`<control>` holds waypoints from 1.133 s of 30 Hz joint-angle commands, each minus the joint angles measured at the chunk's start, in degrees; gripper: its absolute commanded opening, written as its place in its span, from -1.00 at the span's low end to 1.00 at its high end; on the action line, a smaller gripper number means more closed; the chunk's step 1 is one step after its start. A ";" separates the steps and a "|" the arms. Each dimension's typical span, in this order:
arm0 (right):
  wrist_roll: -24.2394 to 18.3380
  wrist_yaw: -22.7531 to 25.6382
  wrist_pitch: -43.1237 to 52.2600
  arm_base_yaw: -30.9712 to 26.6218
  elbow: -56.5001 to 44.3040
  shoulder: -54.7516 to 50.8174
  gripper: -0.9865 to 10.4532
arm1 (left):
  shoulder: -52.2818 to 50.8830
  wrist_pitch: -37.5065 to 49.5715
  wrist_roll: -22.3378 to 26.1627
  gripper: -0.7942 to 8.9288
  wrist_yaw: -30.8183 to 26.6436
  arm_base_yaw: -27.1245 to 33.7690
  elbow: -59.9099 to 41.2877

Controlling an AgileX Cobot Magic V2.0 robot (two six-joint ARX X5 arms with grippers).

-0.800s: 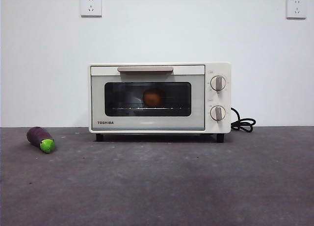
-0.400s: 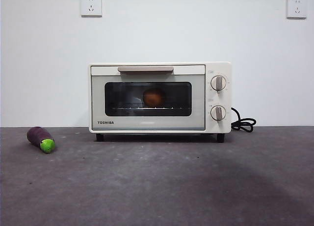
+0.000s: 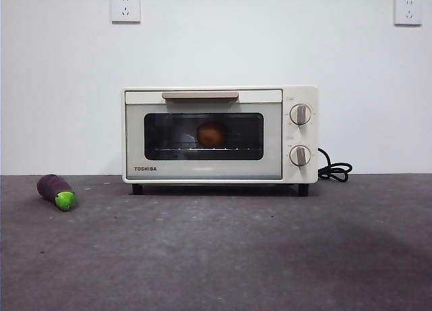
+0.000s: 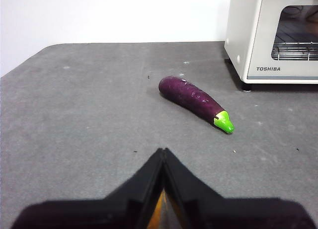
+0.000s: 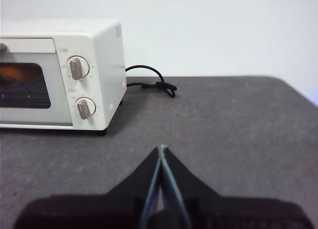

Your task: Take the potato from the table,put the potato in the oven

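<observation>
The orange-brown potato (image 3: 212, 133) rests on the rack inside the cream-white oven (image 3: 219, 134), seen through its dark glass door, which is closed. In the right wrist view only an orange patch of the potato (image 5: 12, 74) shows behind the glass of the oven (image 5: 94, 50). My left gripper (image 4: 163, 152) is shut and holds nothing, hovering over the table (image 4: 74, 114) short of the oven's left corner (image 4: 248, 35). Off to the oven's right, my right gripper (image 5: 161, 148) is also shut and holds nothing. Neither gripper shows in the front view.
A small purple eggplant (image 3: 56, 191) with a green end lies on the table left of the oven, also in the left wrist view (image 4: 195, 101). A black cord (image 3: 334, 169) coils behind the oven's right side. A white wall with two sockets stands behind.
The things have not moved. A faint shadow on the table's near right part has shifted slightly.
</observation>
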 commanded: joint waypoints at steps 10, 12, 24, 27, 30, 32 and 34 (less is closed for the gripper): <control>-4.63 -1.25 0.48 -1.55 -6.36 -2.99 -0.82 | 0.02 0.28 -0.61 -0.84 -0.13 0.17 -0.57; -4.61 -1.27 0.46 -1.53 -7.56 -4.50 -0.82 | 0.02 0.28 -0.61 -0.84 -0.13 0.17 -0.57; -4.76 -0.11 -10.19 -1.53 -8.17 -11.65 -0.82 | 0.04 0.26 -0.63 -0.84 -0.15 0.17 -0.57; -4.70 -0.13 -10.21 -1.53 -8.17 -11.65 -0.82 | 0.04 0.26 -0.61 -0.84 -0.13 0.17 -0.57; -4.63 0.04 -10.23 -1.51 -8.17 -11.65 -0.82 | 0.04 0.26 -0.61 -0.84 -0.13 0.17 -0.57; -4.59 0.76 -10.25 -1.53 -8.17 -11.65 -0.82 | 0.04 0.26 -0.61 -0.84 -0.13 0.17 -0.57; -4.46 1.16 -10.29 -1.53 -8.17 -11.65 -0.82 | 0.04 0.26 -0.61 -0.84 -0.15 0.17 -0.57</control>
